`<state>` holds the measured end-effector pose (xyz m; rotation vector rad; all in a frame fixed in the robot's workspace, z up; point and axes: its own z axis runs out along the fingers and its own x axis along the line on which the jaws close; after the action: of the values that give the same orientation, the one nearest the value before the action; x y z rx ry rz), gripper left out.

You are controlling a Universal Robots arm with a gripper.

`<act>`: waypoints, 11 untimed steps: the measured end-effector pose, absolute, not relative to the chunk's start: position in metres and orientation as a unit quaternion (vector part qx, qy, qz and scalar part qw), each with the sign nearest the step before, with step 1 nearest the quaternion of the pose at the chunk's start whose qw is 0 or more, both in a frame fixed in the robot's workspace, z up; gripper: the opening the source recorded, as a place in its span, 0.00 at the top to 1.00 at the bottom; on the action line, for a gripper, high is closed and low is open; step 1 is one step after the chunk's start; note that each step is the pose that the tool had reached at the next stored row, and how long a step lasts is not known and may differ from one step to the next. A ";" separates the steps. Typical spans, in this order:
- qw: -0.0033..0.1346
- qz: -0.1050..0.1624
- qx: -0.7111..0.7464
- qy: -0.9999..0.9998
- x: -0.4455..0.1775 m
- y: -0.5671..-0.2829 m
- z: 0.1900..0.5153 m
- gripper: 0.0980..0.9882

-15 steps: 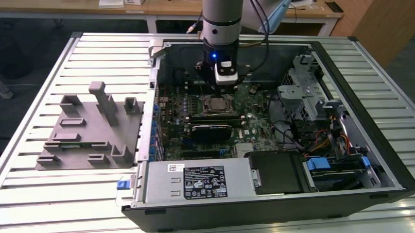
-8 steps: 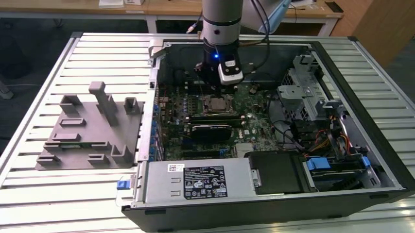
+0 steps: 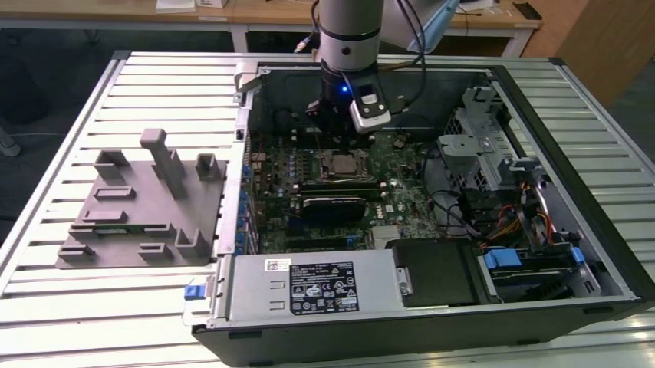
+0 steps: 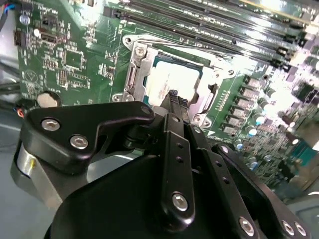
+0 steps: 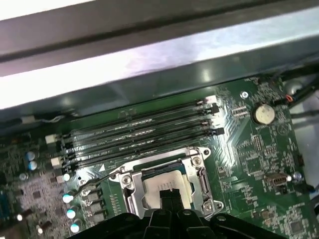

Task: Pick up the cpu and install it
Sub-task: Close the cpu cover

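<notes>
Layout of the work area. The computer case (image 3: 430,307) is lying open on the slatted table (image 3: 61,307), towards the table's edge on the exterior view's right. The fixture block (image 3: 143,207) is sitting beside the case, nearer the table's edge on the exterior view's left. The motherboard (image 3: 409,192) is lying in the case. The cpu (image 3: 341,163) is resting inside the socket frame (image 5: 201,175) at mid-board. The gripper (image 4: 177,99) is hanging just above the cpu. Memory slots (image 5: 139,134) are running alongside the socket frame.

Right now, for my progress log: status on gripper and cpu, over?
Gripper shut, empty, above the socket frame. Cpu lying inside that frame. No obstruction seen.
</notes>
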<state>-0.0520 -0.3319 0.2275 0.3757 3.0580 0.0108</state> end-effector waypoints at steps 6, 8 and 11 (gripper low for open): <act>0.031 0.001 0.078 0.996 -0.052 -0.332 0.227 0.99; 0.030 0.001 0.068 0.997 -0.052 -0.332 0.226 0.99; 0.030 0.001 0.062 0.998 -0.052 -0.334 0.225 0.99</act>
<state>-0.0521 -0.3345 0.2246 0.1921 3.0766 0.0029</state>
